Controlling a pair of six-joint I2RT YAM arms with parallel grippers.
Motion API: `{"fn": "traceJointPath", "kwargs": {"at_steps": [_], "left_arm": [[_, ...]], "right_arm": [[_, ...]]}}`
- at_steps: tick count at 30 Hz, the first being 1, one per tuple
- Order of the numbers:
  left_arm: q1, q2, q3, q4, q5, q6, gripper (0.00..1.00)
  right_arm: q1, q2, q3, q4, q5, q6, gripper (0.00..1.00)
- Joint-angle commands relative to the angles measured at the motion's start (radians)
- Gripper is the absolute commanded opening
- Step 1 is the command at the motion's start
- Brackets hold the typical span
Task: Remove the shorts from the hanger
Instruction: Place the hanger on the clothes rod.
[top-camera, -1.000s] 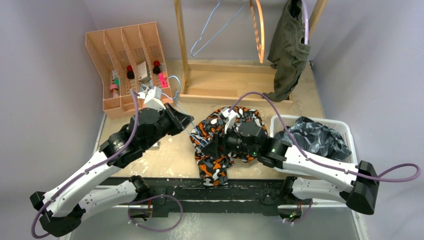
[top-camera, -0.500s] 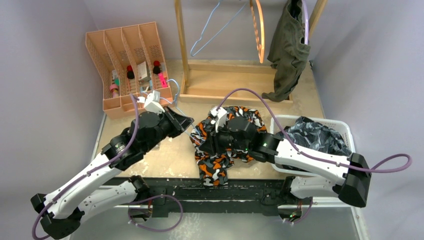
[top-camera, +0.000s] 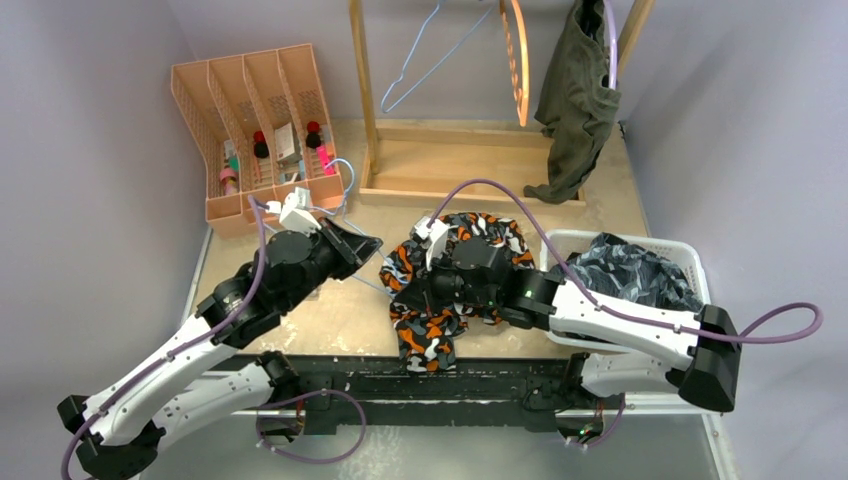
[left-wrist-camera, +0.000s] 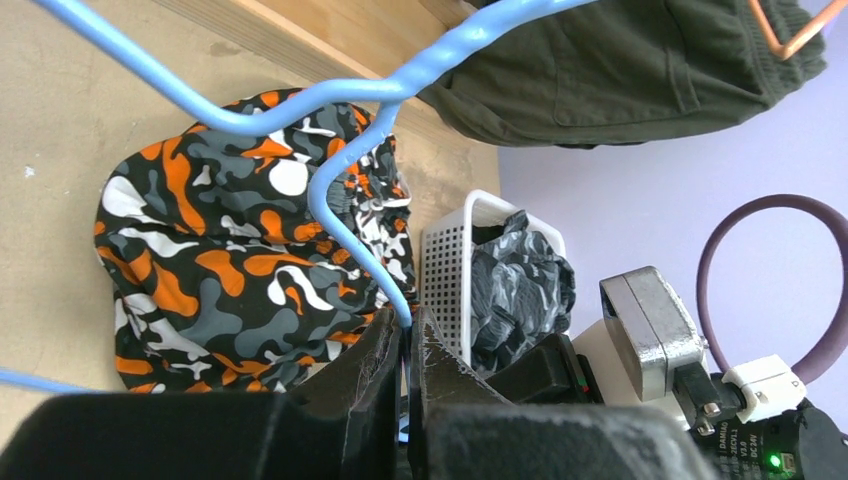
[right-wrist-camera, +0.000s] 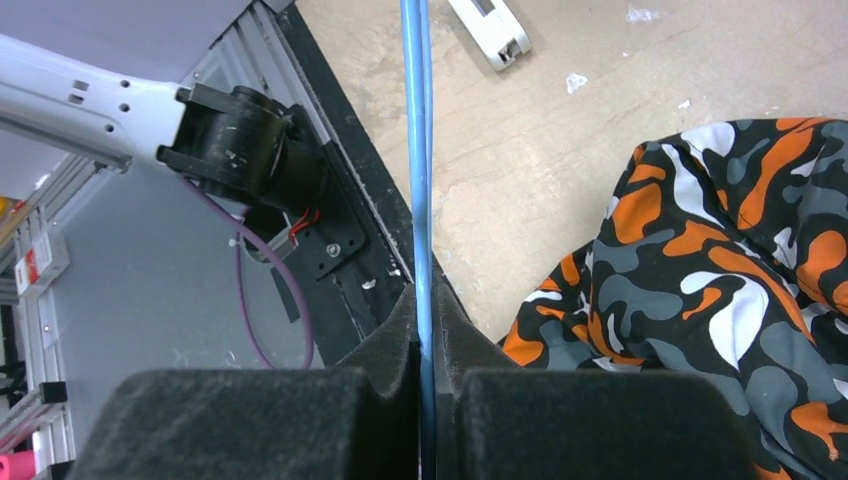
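The orange-white-black camouflage shorts (top-camera: 430, 320) (left-wrist-camera: 220, 270) (right-wrist-camera: 720, 270) lie crumpled on the table between my two arms. A thin blue wire hanger (left-wrist-camera: 440, 58) (right-wrist-camera: 415, 150) runs over and beside them. My left gripper (top-camera: 372, 243) (left-wrist-camera: 408, 325) is shut on the hanger's wire to the left of the shorts. The right gripper (top-camera: 412, 298) (right-wrist-camera: 425, 300) is shut on another stretch of the same wire at the shorts' near left edge. Olive green shorts (top-camera: 578, 100) (left-wrist-camera: 620, 70) hang on the rack at the back right. Dark patterned shorts (top-camera: 630, 275) (left-wrist-camera: 515, 285) fill the white basket (top-camera: 690, 247).
A wooden rack (top-camera: 460, 165) stands at the back with a second blue hanger (top-camera: 420, 55) and an orange hanger (top-camera: 520, 60). A pink organizer (top-camera: 255, 120) sits at the back left. A small white object (right-wrist-camera: 490, 30) lies on the table left of the shorts.
My right gripper moved left over the camouflage shorts and went from open to shut on the hanger wire. The left arm stayed nearly still with the hanger.
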Motion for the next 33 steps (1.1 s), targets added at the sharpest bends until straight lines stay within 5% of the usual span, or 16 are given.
{"fn": "traceJointPath", "kwargs": {"at_steps": [1,6,12,20,33], "left_arm": [[0.003,-0.023,0.025,0.037,-0.058,0.009,0.00],[0.003,-0.023,0.030,0.035,-0.061,0.007,0.00],[0.003,-0.009,0.050,0.027,-0.033,0.042,0.21],[0.003,0.036,0.078,0.033,0.022,0.069,0.36],[0.003,-0.005,0.123,-0.111,-0.107,0.118,0.51]], "right_arm": [[-0.002,-0.071,-0.021,0.038,0.001,0.015,0.00],[-0.001,-0.105,-0.028,0.024,0.057,0.050,0.00],[0.034,-0.046,0.173,-0.341,0.246,0.159,0.00],[0.036,-0.136,0.142,-0.281,0.243,0.184,0.00],[0.035,-0.250,0.237,-0.800,0.493,0.373,0.00]]}}
